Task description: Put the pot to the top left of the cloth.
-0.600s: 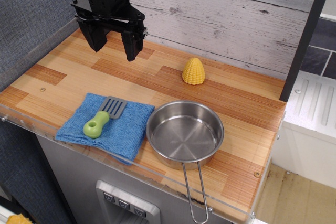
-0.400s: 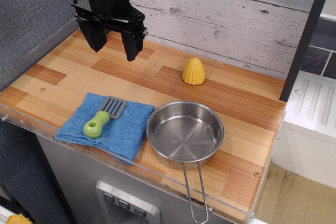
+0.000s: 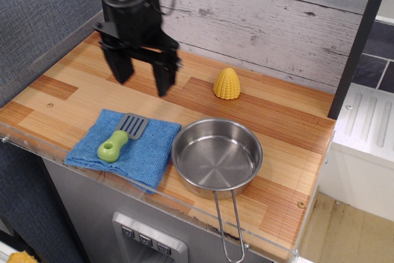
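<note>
Open gripper (image 3: pixel 143 80) pictured above the wooden counter (image 3: pixel 271 112), nothing held.

The jaws are seen spread wide and empty, beyond the far edge of the blue cloth (image 3: pixel 141 152), on which a green-handled spatula (image 3: pixel 119 137) lies. The pot (image 3: pixel 217 155) is shown just right of the cloth, its wire handle overhanging the counter's front edge. A slip is judged possible if the shiny rim is gripped poorly, and the yellow toy corn (image 3: pixel 226 83) could be struck in transit.
</note>
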You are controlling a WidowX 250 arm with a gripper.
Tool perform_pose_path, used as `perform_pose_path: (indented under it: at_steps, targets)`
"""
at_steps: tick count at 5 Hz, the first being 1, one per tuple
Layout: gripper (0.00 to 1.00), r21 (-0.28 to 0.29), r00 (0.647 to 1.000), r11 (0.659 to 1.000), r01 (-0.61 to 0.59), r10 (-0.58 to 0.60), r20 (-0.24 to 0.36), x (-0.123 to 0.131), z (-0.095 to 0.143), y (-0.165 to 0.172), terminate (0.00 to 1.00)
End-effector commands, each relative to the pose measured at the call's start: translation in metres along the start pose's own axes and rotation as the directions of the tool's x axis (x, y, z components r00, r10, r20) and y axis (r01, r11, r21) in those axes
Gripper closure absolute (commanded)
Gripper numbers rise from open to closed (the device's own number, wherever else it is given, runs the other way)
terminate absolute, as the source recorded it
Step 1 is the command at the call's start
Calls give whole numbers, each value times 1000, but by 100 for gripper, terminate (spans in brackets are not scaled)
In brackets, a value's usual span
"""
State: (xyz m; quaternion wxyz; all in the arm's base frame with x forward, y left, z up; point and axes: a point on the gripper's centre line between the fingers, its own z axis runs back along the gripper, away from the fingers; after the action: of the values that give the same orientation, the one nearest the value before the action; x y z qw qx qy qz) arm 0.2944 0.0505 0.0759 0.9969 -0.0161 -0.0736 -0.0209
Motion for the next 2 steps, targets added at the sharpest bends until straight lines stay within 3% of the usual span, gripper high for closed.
perform_pose_path:
  at_steps: [1, 2]
  targets:
    - [0, 1, 991, 992, 129, -129, 41, -2, 9, -41, 0]
    - [0, -26, 985, 984, 174, -173, 14, -4, 0, -52, 0]
